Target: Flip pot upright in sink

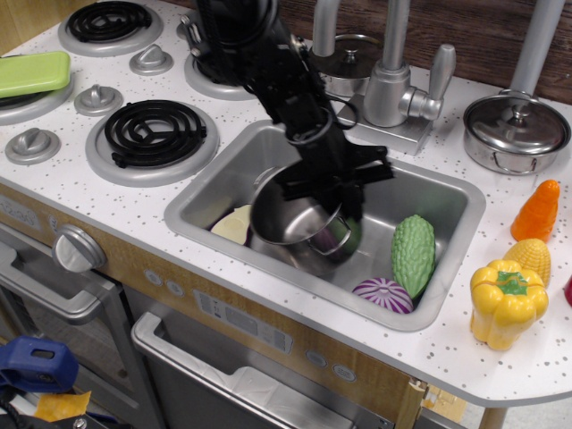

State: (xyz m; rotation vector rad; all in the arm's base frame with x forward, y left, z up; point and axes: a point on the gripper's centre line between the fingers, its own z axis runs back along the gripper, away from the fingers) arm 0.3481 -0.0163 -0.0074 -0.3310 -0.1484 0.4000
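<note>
over the middle of the sink [451, 192] the gripper [332, 192] holds the pot [295, 223], fingers clamped on its right rim. pot sits mouth-up, tilted slightly toward the near left. flip looks nearly done; levelling, setting down and release remain.

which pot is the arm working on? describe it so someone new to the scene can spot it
Start at the grey sink set in the white speckled countertop. Near its middle, under the black arm, the end effector grips the rim of the pot, a shiny lidless steel cylinder with its open mouth facing up. The other steel pot has a knobbed lid and sits on the counter, right of the faucet.
</note>
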